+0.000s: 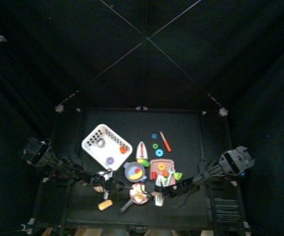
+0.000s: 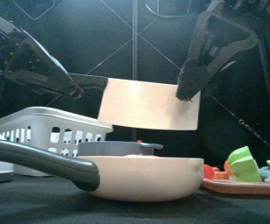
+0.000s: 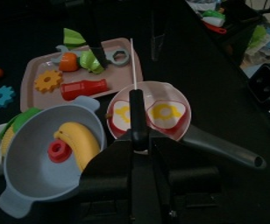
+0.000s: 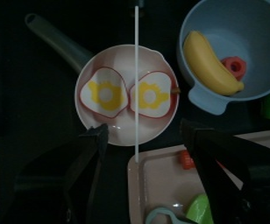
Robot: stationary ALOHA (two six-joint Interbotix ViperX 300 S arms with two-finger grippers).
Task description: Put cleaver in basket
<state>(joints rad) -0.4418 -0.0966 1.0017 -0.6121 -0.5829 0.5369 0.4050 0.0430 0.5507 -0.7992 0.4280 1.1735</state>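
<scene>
Cleaver [image 2: 149, 103] is hanging in the air above the frying pan [image 2: 149, 179], its broad cream blade standing upright and facing the table's front edge. It is sitting well clear of the pan's rim.

The left gripper [image 3: 144, 162] is clamping the cleaver's dark handle, at the end of the blade that is toward the basket [image 2: 44, 131]. From this wrist the blade is showing only as a thin pale line running out past the pan's far rim.

The right gripper [image 4: 147, 131] is reaching down at the other end of the blade. Its jaws are standing wide apart, one on each side of the blade, which is showing edge-on as a thin line between them. In the front view one black finger [image 2: 190, 83] is lying against the blade's upper corner. Whether it is pressing there I cannot tell.

The white basket is resting on the table behind the pan, on the left arm's side, and the cleaver is not in it.

A grey-blue pot [image 4: 231, 52] holding a banana [image 4: 210, 61] is sitting just beside the pan. A pink tray [image 3: 41, 68] of toy food is lying near the pan as well.
</scene>
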